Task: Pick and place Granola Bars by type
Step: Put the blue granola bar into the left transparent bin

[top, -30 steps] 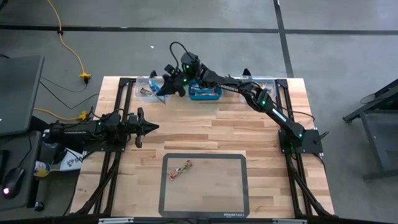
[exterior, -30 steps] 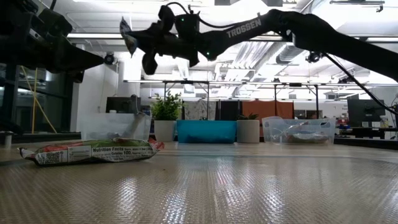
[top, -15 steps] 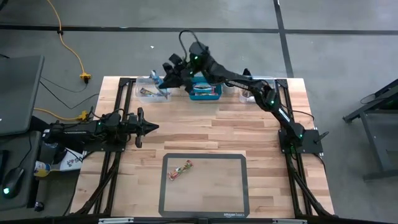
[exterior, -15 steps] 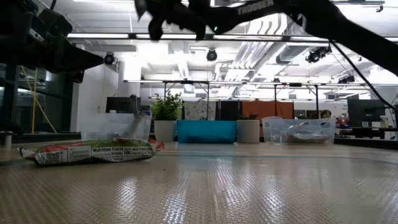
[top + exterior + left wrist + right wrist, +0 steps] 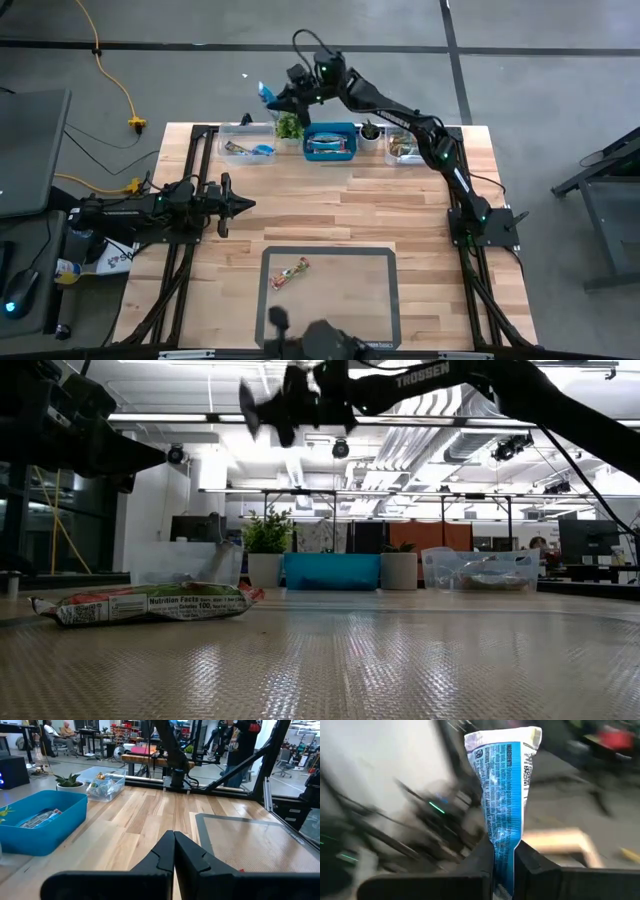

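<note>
My right gripper (image 5: 272, 98) hangs high over the table's far edge, above the far left bin, shut on a light blue granola bar (image 5: 504, 790). In the high view that blue bar (image 5: 264, 93) sticks out past the fingers. A red multicoloured bar (image 5: 291, 273) lies flat on the dark-framed mat (image 5: 380, 300) near the front edge, and the low view shows the same red bar (image 5: 140, 605) close up. My left gripper (image 5: 245, 205) waits shut at the table's left side, its fingers (image 5: 174, 840) together and holding nothing. My right gripper pinches one end of the blue bar (image 5: 503, 854) between its two fingers. The fingers lie about level and point toward the table's far left. The rest of the bar stands out beyond the fingertips, lifted clear of everything.
Along the far edge stand a clear bin (image 5: 243, 147) with bars, a blue bin (image 5: 330, 143) with bars and another clear bin (image 5: 405, 147). Two small potted plants (image 5: 289, 126) (image 5: 370, 130) stand between them. A dark shape (image 5: 320, 342) shows at the near edge.
My right gripper has risen and moved from over the far left bin toward and past the table's far edge. Its wrist rolled on the way. It stays shut on the blue bar, which went up with it.
</note>
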Available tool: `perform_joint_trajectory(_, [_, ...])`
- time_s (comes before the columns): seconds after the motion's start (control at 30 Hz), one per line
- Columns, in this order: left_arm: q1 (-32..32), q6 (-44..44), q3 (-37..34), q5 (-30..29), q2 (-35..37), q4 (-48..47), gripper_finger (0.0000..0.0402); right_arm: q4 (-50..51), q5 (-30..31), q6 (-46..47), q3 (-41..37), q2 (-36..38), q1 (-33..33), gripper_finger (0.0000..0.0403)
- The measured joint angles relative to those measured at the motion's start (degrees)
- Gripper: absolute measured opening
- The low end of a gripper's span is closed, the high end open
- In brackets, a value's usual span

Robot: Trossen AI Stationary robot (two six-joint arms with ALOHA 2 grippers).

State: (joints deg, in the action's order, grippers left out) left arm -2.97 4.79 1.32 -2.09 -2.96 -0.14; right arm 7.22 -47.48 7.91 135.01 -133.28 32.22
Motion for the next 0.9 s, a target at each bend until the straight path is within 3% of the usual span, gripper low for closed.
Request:
perform_joint_trajectory(0.2, [-0.01,0.01,0.00,-0.02,0.00,0.00,0.0001,17.74,16.92,-22.62,-0.79,-0.07,0.88,0.0017])
perform_joint_trajectory(0.4, [-0.01,-0.01,0.00,-0.02,0.00,0.00,0.0001,21.96,25.63,-29.93,-1.00,-0.37,0.09,0.0017])
perform_joint_trajectory(0.53, [-0.01,0.00,-0.01,0.00,0.00,0.00,0.0001,19.47,26.35,-29.53,-1.04,-1.84,-0.91,0.0017])
perform_joint_trajectory(0.67, [-0.01,0.01,0.00,0.00,0.00,0.00,0.0001,9.44,23.94,-25.32,-1.03,-3.36,-3.20,0.0017])
perform_joint_trajectory(0.9, [0.01,0.00,0.00,0.00,0.00,0.00,0.0001,-2.91,24.78,-23.66,-0.97,-8.25,-6.85,0.0017])
